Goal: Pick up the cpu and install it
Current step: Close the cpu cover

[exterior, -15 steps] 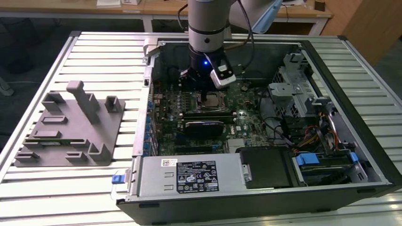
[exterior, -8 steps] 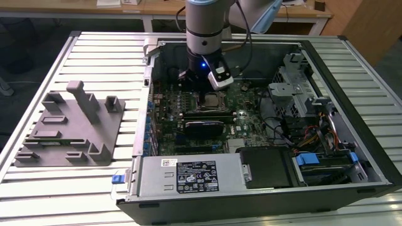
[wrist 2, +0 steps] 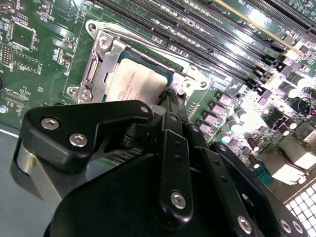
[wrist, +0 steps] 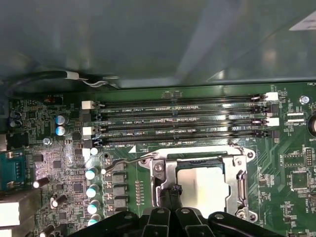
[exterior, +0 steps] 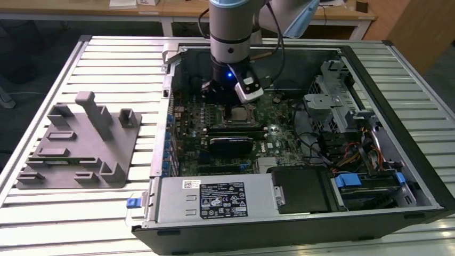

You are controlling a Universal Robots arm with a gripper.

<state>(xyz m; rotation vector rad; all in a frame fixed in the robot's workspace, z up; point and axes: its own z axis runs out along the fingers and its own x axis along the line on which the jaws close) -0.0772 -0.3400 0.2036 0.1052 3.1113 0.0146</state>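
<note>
The cpu (wrist 2: 132, 83) lies seated inside the motherboard's metal socket frame (wrist 2: 96, 64). The gripper (wrist 2: 171, 96), its fingers pinched together around nothing, sits at the cpu's edge within that frame.

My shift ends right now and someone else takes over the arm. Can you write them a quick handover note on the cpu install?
Hand: down inside the computer case, right at the edge of the cpu. Shut, holding nothing.
Cpu: lying flat within the socket's metal frame on the motherboard, next to the memory slots.
Done: the cpu has reached the socket.
Left: full seating and latching of the frame are not confirmed in these views.
</note>
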